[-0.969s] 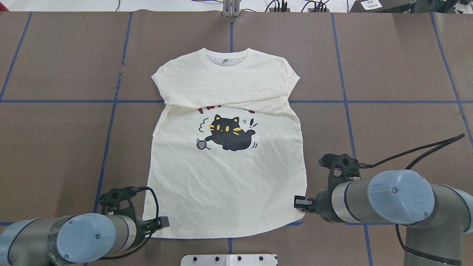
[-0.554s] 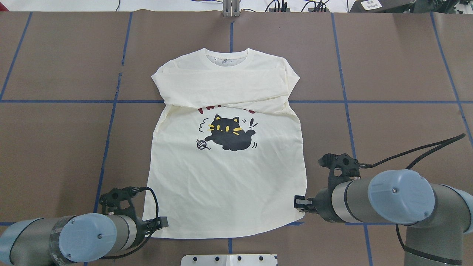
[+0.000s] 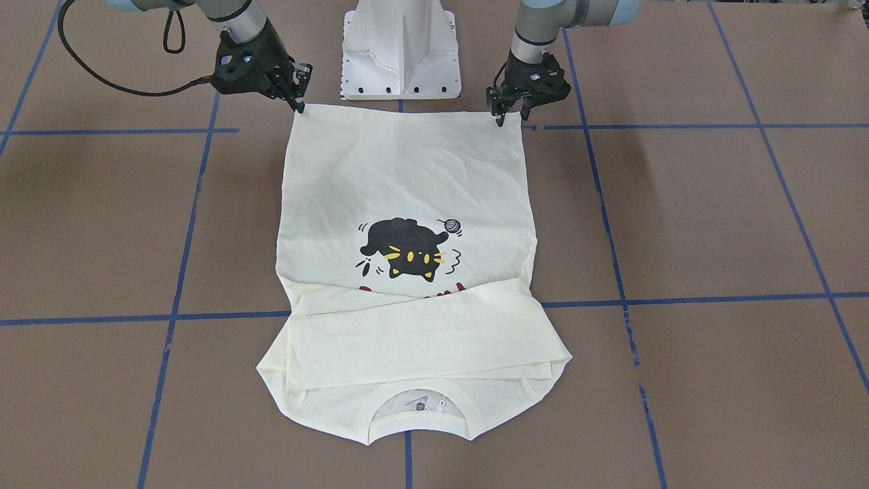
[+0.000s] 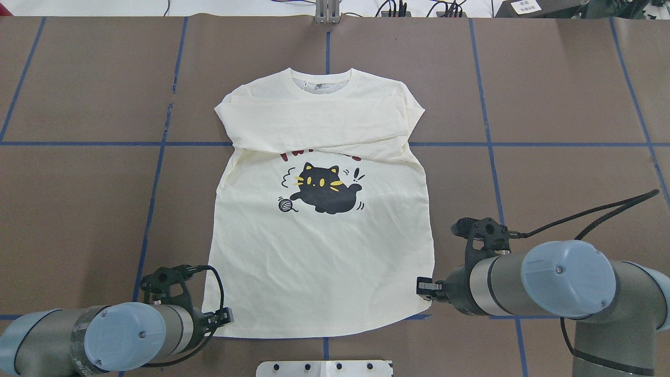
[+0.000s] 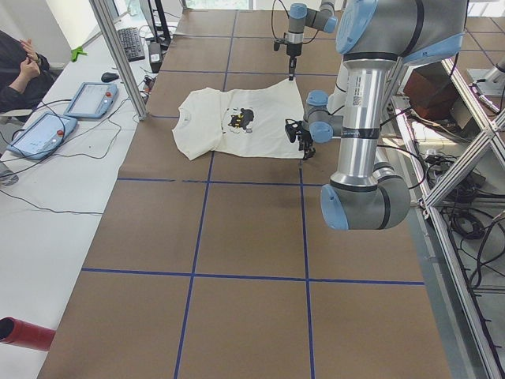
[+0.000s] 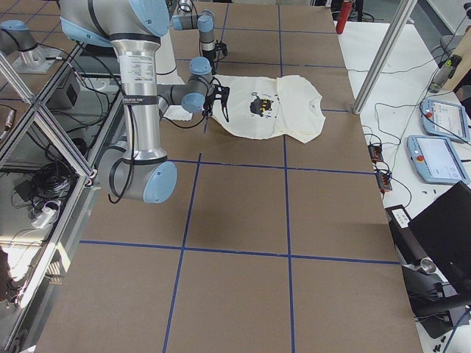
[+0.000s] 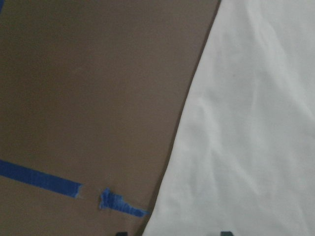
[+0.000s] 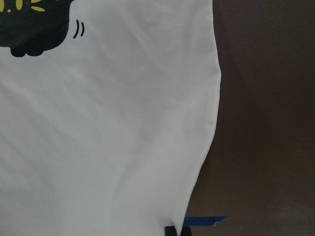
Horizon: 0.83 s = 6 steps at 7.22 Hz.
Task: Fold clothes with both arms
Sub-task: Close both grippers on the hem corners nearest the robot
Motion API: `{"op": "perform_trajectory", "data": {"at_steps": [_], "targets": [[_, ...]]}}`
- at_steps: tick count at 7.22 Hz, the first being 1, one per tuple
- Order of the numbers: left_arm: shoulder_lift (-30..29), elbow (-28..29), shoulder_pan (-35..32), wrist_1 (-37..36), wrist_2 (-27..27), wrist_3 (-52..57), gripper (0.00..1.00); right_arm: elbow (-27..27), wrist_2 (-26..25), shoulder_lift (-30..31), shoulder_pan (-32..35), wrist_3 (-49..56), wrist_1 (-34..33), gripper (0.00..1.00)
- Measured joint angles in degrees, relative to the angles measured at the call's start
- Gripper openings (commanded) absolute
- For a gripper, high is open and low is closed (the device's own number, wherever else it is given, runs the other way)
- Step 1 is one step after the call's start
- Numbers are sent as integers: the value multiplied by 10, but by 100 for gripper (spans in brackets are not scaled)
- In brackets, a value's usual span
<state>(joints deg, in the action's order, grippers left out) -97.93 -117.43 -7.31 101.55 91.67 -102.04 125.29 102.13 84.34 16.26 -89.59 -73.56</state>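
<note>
The left arm crouches low at the hem, the right one higher. The left gripper (image 3: pixel 509 115) straddles its corner of the T-shirt (image 4: pixel 319 262), jaws wide. The right gripper (image 3: pixel 299 104) is pinched narrow on the opposite corner. The shirt lies mid-table (image 4: pixel 78 209) with the right gripper's corner lifted, print up, sleeves folded across.

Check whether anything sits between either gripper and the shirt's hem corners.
Nothing visible does. The left gripper and the right gripper are each right at a hem corner of the T-shirt. Only the brown table shows beside them.
</note>
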Motion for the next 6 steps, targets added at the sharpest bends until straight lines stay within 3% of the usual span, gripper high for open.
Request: {"op": "perform_trajectory", "data": {"at_steps": [6], "targets": [[0, -3, -1, -2, 1, 3, 41, 0, 0, 0, 1, 1, 0, 0]]}}
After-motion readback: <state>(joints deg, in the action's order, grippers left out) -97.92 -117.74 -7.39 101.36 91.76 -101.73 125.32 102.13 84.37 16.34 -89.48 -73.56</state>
